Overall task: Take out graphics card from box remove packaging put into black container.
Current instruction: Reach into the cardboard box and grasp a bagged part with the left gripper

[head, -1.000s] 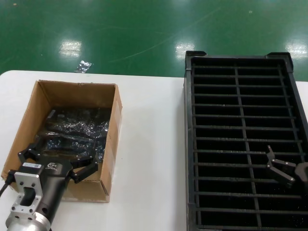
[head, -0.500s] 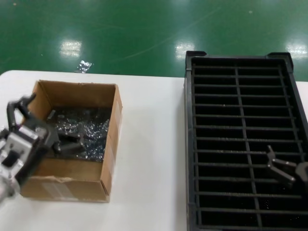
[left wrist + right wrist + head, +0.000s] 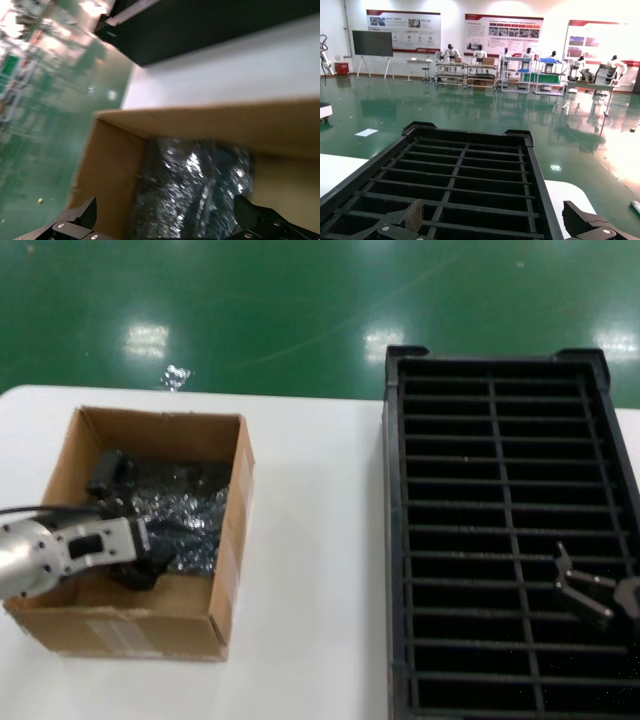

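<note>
The brown cardboard box (image 3: 225,570) stands on the left of the white table. Dark shiny crinkly wrapped bundles (image 3: 190,505) cover its floor, and the left wrist view shows them (image 3: 190,190) close up. The graphics card and its packaging are hidden; I cannot pick them out among the bundles. My left gripper (image 3: 125,522) reaches into the box from its left side, open, its fingers spread just above the bundles (image 3: 165,210). The black container (image 3: 395,490) lies on the right. My right gripper (image 3: 575,585) hangs open and empty over its near right slots (image 3: 492,215).
Bare white tabletop (image 3: 310,590) separates the box from the container. A scrap of shiny plastic (image 3: 175,377) lies on the green floor beyond the table's far edge. The box wall (image 3: 110,165) stands close beside one left finger.
My left gripper left the box's near wall, swung out to the left and now reaches into the box from that side. The right arm has stayed put.
</note>
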You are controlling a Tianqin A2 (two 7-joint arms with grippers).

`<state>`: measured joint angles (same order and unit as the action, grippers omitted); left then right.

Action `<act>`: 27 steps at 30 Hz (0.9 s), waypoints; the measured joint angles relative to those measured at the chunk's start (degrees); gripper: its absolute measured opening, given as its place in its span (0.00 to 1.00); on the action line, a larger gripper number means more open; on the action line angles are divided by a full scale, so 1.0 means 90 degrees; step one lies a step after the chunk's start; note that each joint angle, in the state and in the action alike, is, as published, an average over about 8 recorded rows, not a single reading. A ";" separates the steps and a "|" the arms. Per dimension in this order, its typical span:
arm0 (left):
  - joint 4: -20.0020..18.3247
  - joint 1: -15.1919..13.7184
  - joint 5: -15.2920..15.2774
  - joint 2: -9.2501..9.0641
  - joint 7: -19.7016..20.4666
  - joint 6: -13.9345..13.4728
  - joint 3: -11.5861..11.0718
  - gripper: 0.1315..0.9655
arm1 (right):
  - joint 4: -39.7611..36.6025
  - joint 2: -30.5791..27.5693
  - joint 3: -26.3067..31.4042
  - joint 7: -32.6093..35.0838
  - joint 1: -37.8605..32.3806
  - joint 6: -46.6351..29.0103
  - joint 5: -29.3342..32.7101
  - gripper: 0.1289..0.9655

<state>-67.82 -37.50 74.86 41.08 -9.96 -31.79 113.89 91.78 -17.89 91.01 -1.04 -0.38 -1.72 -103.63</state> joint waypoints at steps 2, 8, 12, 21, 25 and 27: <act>0.0472 -0.0318 -0.0208 -0.0166 -0.0322 -0.0085 0.0191 1.00 | 0.0000 0.0000 0.0000 0.0000 0.0000 0.0000 0.0000 1.00; 0.1698 -0.0972 -0.0597 -0.0681 -0.1324 0.0143 0.0534 1.00 | 0.0000 0.0000 0.0000 0.0000 0.0000 0.0000 0.0000 1.00; 0.2218 -0.1152 -0.0614 -0.0925 -0.1912 0.0422 0.0597 0.99 | 0.0000 0.0000 0.0000 0.0000 0.0000 0.0000 0.0000 1.00; 0.2820 -0.1209 -0.0078 -0.1246 -0.3304 0.1090 0.0401 0.94 | 0.0000 0.0000 0.0000 0.0000 0.0000 0.0000 0.0000 1.00; 0.2797 -0.1118 0.0106 -0.1271 -0.3657 0.1264 0.0306 0.90 | 0.0000 0.0000 0.0000 0.0000 0.0000 0.0000 0.0000 1.00; 0.2744 -0.1070 0.0179 -0.1267 -0.3788 0.1330 0.0263 0.87 | 0.0000 0.0000 0.0000 -0.0001 0.0000 0.0000 0.0000 1.00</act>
<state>-43.12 -47.13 76.48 29.68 -44.06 -19.82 116.25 91.78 -17.89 91.01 -1.04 -0.38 -1.72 -103.62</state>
